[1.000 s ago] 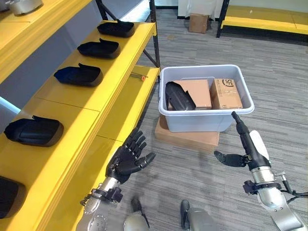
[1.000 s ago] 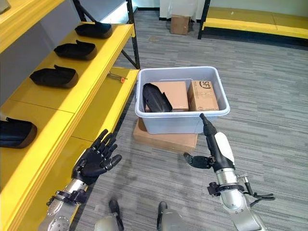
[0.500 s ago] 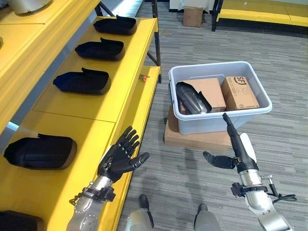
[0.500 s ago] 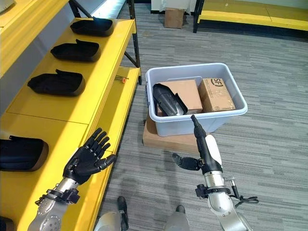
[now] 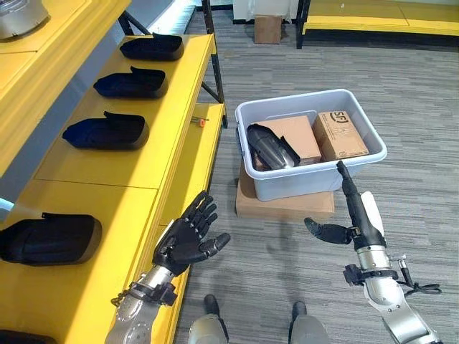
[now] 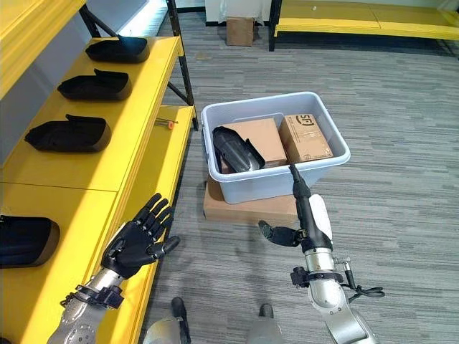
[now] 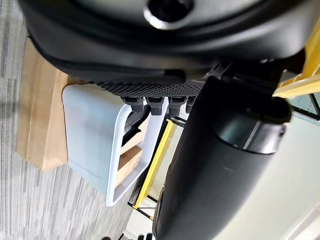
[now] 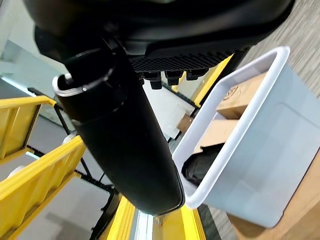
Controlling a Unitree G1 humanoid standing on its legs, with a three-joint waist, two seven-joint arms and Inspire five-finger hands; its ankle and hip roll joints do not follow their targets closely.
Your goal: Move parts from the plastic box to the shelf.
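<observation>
**Even indoor light, soft shadows**

Bright, diffuse light fills the room. A pale glare streak lies on the floor (image 5: 176, 14) beyond the yellow shelf (image 5: 136, 154). In the wrist views the near dark hand (image 7: 220, 165) blurs.

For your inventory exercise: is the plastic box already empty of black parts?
No: one black part still lies inside the plastic box, beside two cardboard cartons.

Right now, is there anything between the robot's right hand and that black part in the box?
Only the box's near wall. The right hand hangs open just in front of it, and the black part lies inside behind the rim. The box is open on top, with nothing covering the part.
</observation>
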